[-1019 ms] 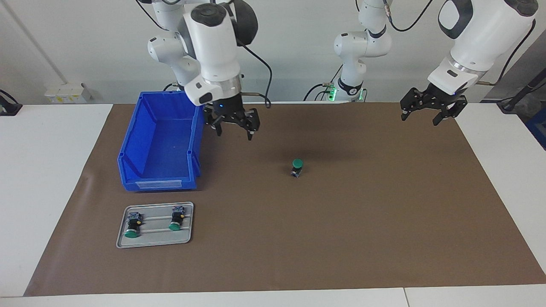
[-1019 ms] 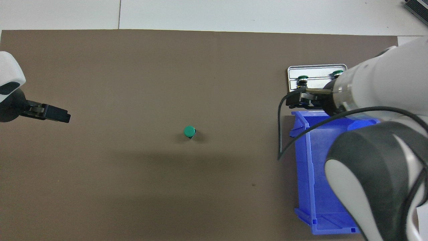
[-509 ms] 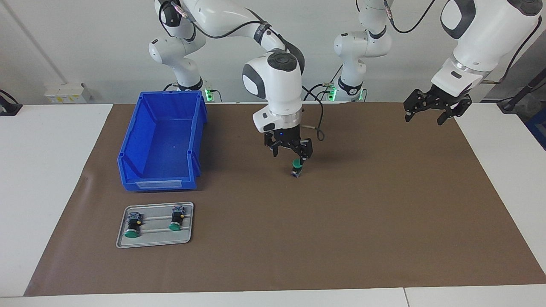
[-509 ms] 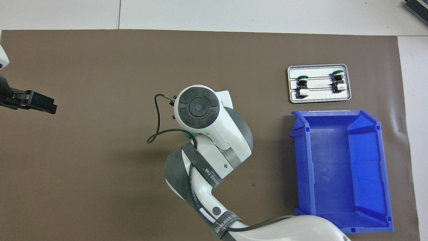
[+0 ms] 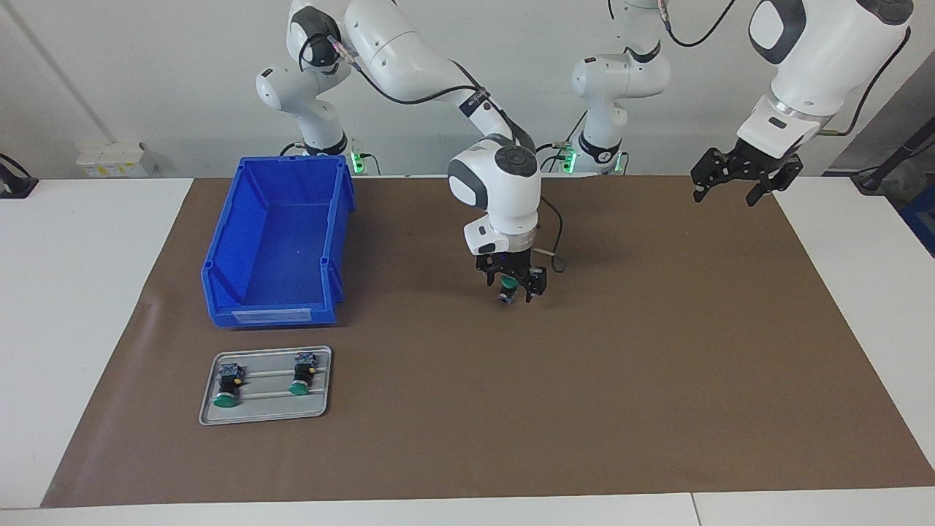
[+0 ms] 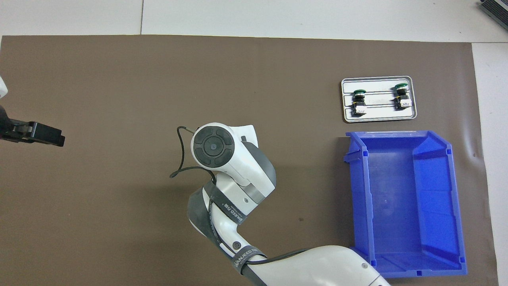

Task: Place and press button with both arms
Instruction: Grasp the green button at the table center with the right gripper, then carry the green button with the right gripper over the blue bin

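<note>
The button, green-capped, stands upright in the middle of the brown mat. My right gripper is low around it, open, with a finger on either side of the cap; I cannot tell whether a finger touches it. In the overhead view the right arm's wrist hides the button and the gripper. My left gripper hangs open and empty over the mat's edge at the left arm's end of the table. Its fingertips show at the edge of the overhead view.
A blue bin stands on the mat toward the right arm's end, and its rim shows from above. Farther from the robots than the bin lies a grey tray holding two more green-capped buttons.
My right arm swung from beside the blue bin to the middle of the mat and came down around the button. The left gripper drifted slightly toward its own end.
</note>
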Available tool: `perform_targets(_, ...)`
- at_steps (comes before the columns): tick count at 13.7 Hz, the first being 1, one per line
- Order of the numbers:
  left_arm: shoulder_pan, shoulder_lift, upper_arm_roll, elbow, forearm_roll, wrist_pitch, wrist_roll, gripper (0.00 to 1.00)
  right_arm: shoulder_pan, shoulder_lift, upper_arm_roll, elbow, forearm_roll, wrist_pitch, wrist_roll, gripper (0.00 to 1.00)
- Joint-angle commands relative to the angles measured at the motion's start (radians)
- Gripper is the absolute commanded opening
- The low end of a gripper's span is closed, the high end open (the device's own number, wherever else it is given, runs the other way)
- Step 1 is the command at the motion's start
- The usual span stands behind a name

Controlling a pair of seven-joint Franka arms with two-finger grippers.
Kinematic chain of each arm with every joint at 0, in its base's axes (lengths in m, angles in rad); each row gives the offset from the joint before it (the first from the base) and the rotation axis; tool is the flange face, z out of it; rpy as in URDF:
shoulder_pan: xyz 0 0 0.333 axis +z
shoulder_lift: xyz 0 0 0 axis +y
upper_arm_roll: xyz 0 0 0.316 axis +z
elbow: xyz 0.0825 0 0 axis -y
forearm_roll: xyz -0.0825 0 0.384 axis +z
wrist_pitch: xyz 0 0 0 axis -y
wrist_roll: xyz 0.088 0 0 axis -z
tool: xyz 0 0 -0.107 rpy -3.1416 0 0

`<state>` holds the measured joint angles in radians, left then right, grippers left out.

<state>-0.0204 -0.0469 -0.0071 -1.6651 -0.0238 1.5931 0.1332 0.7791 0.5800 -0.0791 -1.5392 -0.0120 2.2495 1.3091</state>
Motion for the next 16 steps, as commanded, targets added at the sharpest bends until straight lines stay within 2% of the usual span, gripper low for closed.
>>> perform_targets(1,0.004,-0.024,-0.011,-0.025,0.008,0.007,-0.010,1.00,0.002,-0.025,0.001,-0.073,-0.019,0.085,0.007,1.00)
perform_targets(5,0.008,-0.027,-0.011,-0.025,0.010,0.005,-0.009,1.00,0.009,-0.032,0.001,-0.104,-0.019,0.102,0.001,1.00)
perform_targets(6,0.008,-0.025,-0.011,-0.025,0.010,0.007,-0.009,1.00,0.008,-0.031,0.001,-0.102,-0.019,0.104,-0.001,0.94)
perform_targets(9,0.008,-0.025,-0.011,-0.025,0.010,0.005,-0.007,1.00,0.014,-0.032,0.001,-0.102,-0.019,0.107,-0.007,0.49)
perform_targets(11,0.008,-0.025,-0.011,-0.025,0.010,0.005,-0.007,1.00,0.022,-0.034,0.001,-0.102,-0.019,0.088,-0.066,0.00)
perform_targets(14,0.008,-0.027,-0.011,-0.025,0.010,0.005,-0.007,1.00,-0.001,-0.035,0.001,-0.098,-0.014,0.078,-0.149,0.00)
perform_targets(16,0.008,-0.027,-0.011,-0.025,0.010,0.007,-0.007,1.00,-0.047,-0.087,0.001,-0.091,0.000,0.027,-0.223,0.00)
